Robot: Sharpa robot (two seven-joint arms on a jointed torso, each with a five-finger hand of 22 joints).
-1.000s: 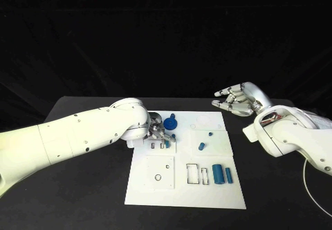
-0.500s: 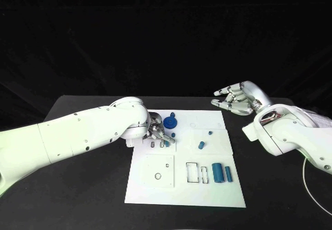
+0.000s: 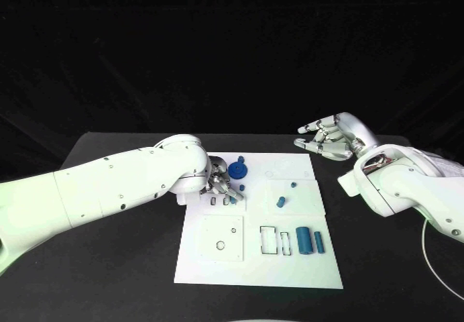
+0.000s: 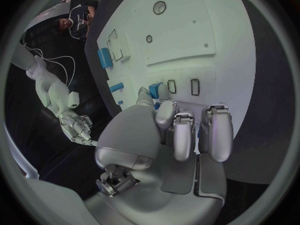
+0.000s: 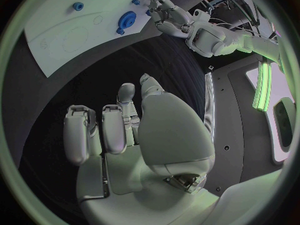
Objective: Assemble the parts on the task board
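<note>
Head view shows us the left hand (image 3: 218,186) low over the task board (image 3: 259,268) near its far left corner, its fingers (image 3: 232,192) curled down toward a small blue part (image 3: 233,199) on the board. Compared with a second ago, we see the hand drawn slightly closer to the board's left edge and the fingers barely changed; the board and the loose parts lie where they were. In the left wrist view the fingers (image 4: 185,135) are bent inward with a bit of blue showing at their tips, so we judge that they are pinching a small part, though we cannot tell this for certain because the fingers hide most of it. The blue gear (image 3: 239,172) sits on the board just beyond the hand, toward the far edge, and two short blue pegs (image 3: 280,200) lie near the board's middle. Two longer blue cylinders (image 3: 310,241) rest side by side near the board's right edge, beside the outlined slots. The right hand (image 3: 328,137) hovers off the board above the worktop (image 3: 116,268) near its far right side, fingers half curled and holding nothing. We judge the task to be early, the left hand working one small piece into place.
</note>
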